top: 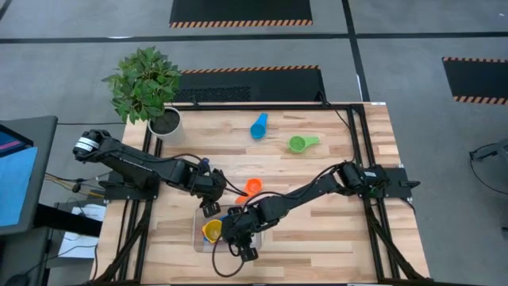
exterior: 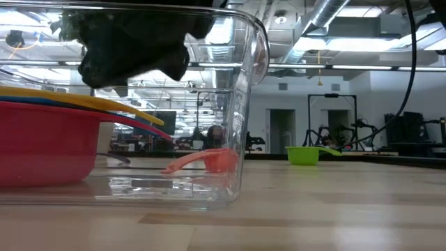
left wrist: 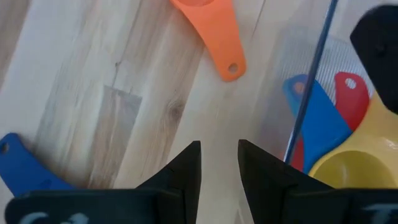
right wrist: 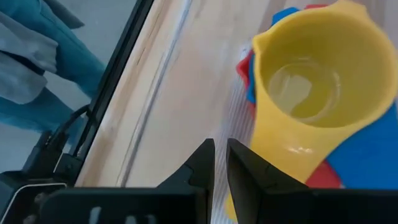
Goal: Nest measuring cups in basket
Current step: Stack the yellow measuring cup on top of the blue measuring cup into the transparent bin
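The clear basket point(top: 198, 238) sits near the table's near edge. Inside it a yellow cup point(right wrist: 311, 81) is nested on a blue cup point(left wrist: 320, 118) and a red one point(exterior: 42, 150). My right gripper point(right wrist: 220, 155) hangs over the basket beside the yellow cup, fingers almost together. My left gripper point(left wrist: 219, 158) hovers just outside the basket's far-left wall point(left wrist: 311, 93), narrowly open over bare wood. An orange cup point(top: 252, 187) lies on the table beyond the basket. A light blue cup point(top: 259, 125) and a green cup point(top: 298, 144) lie farther off. A blue handle point(left wrist: 22, 168) shows beside my left gripper. My right gripper has one finger point(right wrist: 249, 171) right beside the yellow cup's outer wall point(right wrist: 280, 155), coming from above and slanting down. Nothing shows between the fingers. Whether that finger touches the cup, I cannot tell.
A white plant pot point(top: 165, 123) with a green plant stands at the far-left corner. Black frame rails point(top: 357, 143) run along the table's right side. Open wood lies to the right of the basket and around the far cups.
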### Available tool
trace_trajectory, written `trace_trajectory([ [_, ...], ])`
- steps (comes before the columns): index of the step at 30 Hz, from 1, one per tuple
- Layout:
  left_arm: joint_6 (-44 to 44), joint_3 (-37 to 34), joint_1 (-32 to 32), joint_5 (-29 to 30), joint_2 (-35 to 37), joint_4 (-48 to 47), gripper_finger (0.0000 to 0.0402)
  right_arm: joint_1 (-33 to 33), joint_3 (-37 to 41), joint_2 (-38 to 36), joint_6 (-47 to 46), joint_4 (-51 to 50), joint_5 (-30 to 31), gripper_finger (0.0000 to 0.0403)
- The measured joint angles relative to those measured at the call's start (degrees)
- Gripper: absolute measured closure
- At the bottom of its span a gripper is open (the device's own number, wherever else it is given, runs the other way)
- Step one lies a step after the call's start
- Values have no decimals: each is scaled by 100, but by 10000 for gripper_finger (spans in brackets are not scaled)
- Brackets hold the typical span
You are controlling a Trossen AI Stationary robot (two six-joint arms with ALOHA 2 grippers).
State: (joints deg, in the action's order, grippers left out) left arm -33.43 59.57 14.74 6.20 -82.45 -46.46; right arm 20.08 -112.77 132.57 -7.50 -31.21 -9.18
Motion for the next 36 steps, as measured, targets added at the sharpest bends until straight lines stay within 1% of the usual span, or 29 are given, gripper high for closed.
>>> trace_trajectory([
  [7, 119, 0, 4, -88, -319, 150, 308, -39, -2, -1, -3, 1, -16, 338],
  [10, 200, 0, 4, -90, -404, 201, 308, -35, -2, 0, -6, 3, -140, 338],
  [17, 284, 0, 0, -92, -392, 394, 308, -25, 12, -1, -1, 6, -150, 338],
  [30, 299, 0, 0, -189, -392, 400, 308, -36, 59, -4, -6, -16, -152, 338],
  [36, 314, 0, 0, -193, -392, 475, 308, -60, 59, -4, -8, -247, -150, 338],
])
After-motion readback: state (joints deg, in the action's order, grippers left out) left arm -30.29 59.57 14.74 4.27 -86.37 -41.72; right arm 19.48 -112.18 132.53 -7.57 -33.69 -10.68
